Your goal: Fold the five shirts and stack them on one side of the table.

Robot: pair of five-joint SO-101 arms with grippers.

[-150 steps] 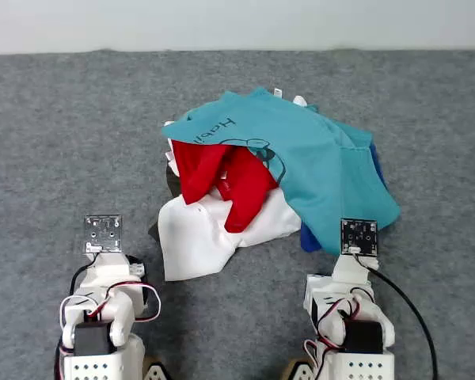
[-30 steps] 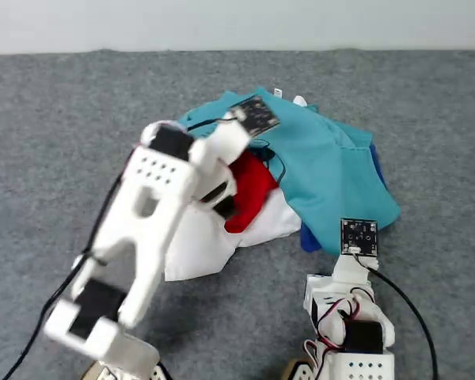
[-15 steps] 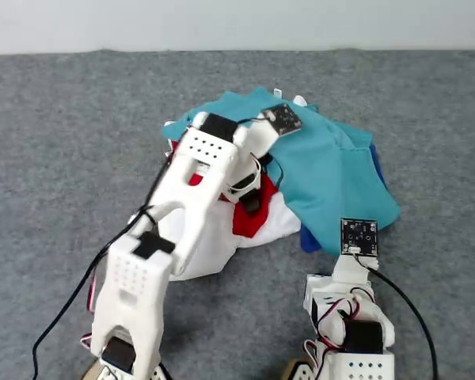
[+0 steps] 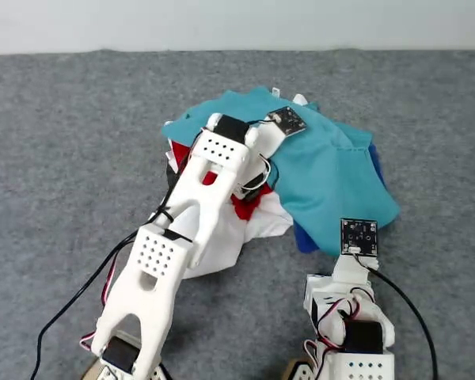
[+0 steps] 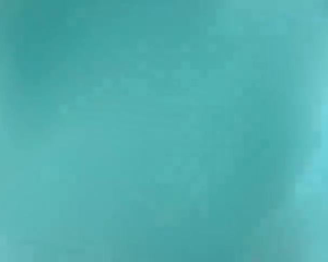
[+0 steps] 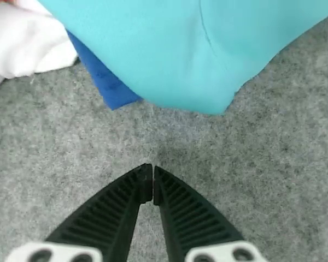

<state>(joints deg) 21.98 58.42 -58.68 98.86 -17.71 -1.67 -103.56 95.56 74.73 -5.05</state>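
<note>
Just beyond the clenched right end effector (image 6: 152, 170), the teal shirt (image 6: 208, 49), apart.

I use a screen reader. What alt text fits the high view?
The left arm lies extended across a heap of unfolded shirts on a grey table, its far end down on the teal shirt on top; a red shirt, a white shirt and a blue shirt show beneath. The right arm sits folded at the table's near edge.

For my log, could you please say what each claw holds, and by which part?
Right claw: shut, nothing held. Left arm is down at the teal shirt; its hold cannot be told.
</note>
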